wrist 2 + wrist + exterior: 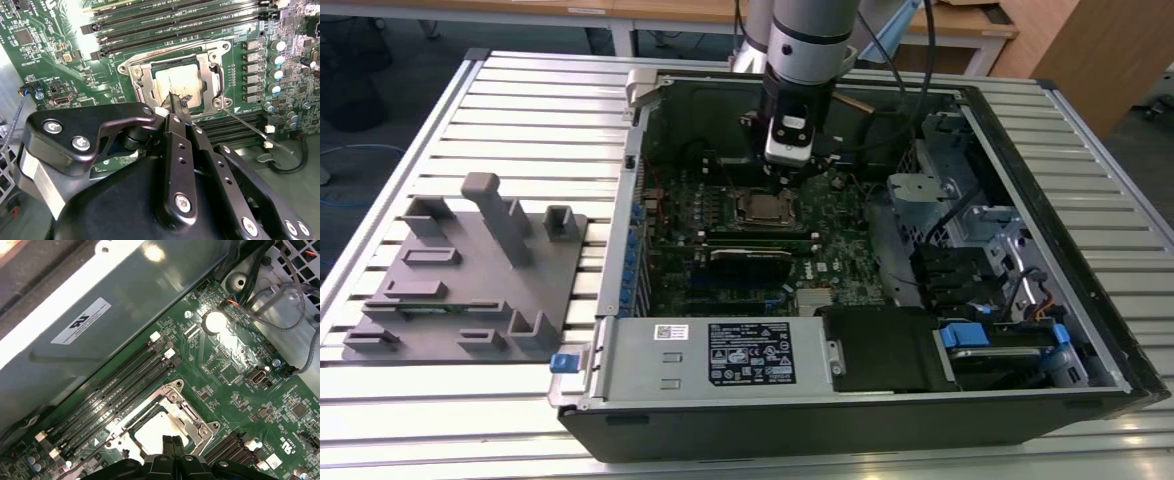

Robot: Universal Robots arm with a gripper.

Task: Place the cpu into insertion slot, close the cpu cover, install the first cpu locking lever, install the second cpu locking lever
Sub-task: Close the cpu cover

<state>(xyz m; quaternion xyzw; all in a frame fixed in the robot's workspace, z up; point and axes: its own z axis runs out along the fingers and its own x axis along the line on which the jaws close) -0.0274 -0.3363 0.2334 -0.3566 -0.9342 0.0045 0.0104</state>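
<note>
Gripper (787,175) hangs straight down inside the open PC case (854,420), w/ steel walls on all sides and drive cages near on the exterior view's right. There is free room only directly above the board.

In both wrist views the fingers (172,150) are slim matte-black bars pressed together. Their tips (172,441) sit at the rim of the insertion slot (220,47), right at the edge of the cpu cover (212,75).

The cpu (182,82) lies flat in the slot: dull silver square w/ a smudged top, showing thru the cover's cut-out. The cover is a thin bright stamped frame, down over the chip.

A thin steel lever rod (257,131) slants off one socket corner, over black ribbed slots. Long memory slots (115,390) run parallel close along one socket side, and a row of round caps (276,60) lines another.

Outside the case, a grey fixture block (467,280) w/ pegs sits on the slatted alu counter (454,420), just beside the case wall.
</note>
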